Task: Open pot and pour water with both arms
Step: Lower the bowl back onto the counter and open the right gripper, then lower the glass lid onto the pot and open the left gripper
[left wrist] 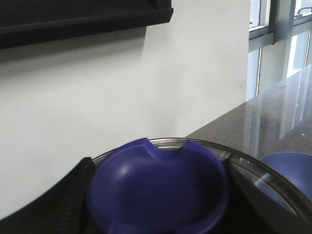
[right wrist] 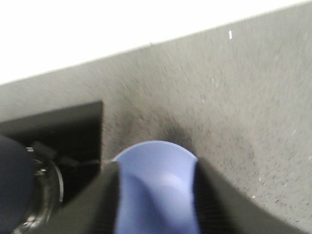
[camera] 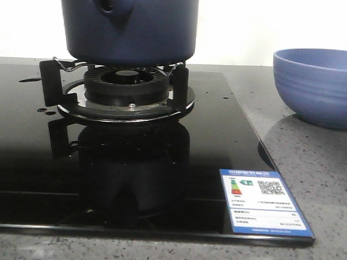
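The dark navy pot [camera: 129,28] stands on the gas burner [camera: 126,84], its stubby handle with a round hole [camera: 109,4] facing me; its top is cut off by the frame. In the left wrist view my left gripper [left wrist: 160,168] is shut on the lid's dark blue knob [left wrist: 158,195], one black finger [left wrist: 73,195] on each side, with the glass lid's metal rim [left wrist: 204,144] around it. I cannot tell whether the lid rests on the pot. My right gripper [right wrist: 156,168] hangs open above the light blue bowl [right wrist: 156,195], holding nothing. The pot [right wrist: 12,187] shows beside it.
The light blue ribbed bowl [camera: 318,85] sits on the grey stone counter [camera: 311,166] to the right of the black glass hob [camera: 102,161]. An energy label sticker [camera: 266,202] lies on the hob's near right corner. A white wall stands behind.
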`<state>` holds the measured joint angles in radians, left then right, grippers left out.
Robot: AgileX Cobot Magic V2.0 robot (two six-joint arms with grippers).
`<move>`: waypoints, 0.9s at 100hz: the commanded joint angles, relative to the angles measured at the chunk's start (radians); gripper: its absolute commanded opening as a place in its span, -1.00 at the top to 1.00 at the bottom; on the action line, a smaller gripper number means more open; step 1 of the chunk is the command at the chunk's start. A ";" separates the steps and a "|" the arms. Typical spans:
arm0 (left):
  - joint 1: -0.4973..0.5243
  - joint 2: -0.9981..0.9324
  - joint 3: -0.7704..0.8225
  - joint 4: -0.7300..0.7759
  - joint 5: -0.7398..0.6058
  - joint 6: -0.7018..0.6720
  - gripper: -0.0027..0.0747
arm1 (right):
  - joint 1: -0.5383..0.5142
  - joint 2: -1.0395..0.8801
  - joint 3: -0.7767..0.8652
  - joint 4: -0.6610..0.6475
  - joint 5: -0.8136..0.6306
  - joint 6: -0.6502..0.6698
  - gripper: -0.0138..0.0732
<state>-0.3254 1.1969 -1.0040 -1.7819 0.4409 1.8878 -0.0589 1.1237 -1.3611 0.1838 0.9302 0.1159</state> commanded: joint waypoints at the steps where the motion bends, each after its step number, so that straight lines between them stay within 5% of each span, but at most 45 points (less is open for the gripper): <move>1: -0.007 0.038 -0.081 -0.049 0.055 -0.001 0.25 | -0.001 -0.099 -0.034 0.012 -0.047 -0.055 0.51; 8: -0.007 0.090 -0.115 -0.049 0.079 -0.001 0.25 | 0.000 -0.148 -0.032 0.031 -0.039 -0.088 0.84; 37: -0.007 0.261 -0.203 -0.049 0.149 0.008 0.25 | 0.000 -0.272 0.013 0.036 -0.027 -0.098 0.83; 90: -0.007 0.285 -0.203 -0.049 0.201 0.124 0.25 | 0.001 -0.308 0.069 0.036 -0.049 -0.098 0.83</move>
<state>-0.3254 1.5159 -1.1656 -1.7756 0.5567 2.0080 -0.0589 0.8218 -1.2706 0.2073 0.9644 0.0316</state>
